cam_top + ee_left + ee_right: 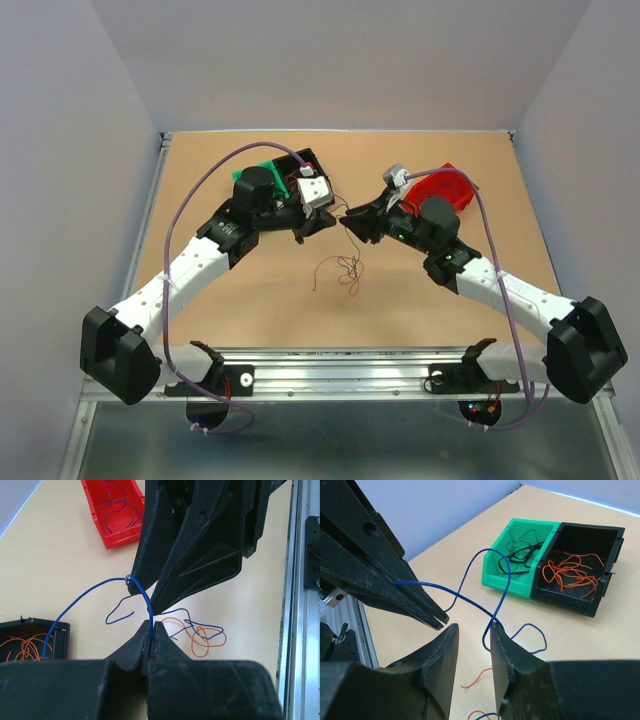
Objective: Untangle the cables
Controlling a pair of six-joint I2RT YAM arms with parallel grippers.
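Holding now: left gripper (pixel 151 630) pinched together on the blue cable (pixel 142 595), held above the table's (pixel 200 180) middle.
Right gripper (pixel 472 632): jaws apart; the cable drapes against one finger, unclamped.
Loose tangle (pixel 345 270): orange and blue cables, on the table's middle, toward the near edge.
Handling: near weightless, springy, slippery; likely snags on loops.
Grip spot: probably a free end, away from crossings.

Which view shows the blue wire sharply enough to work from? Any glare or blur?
Left wrist view: blue wire sharp against the table. Right wrist view: crisp too, though the near fingers are dark and soft. Top view: even light, no glare, wires too thin to trace.
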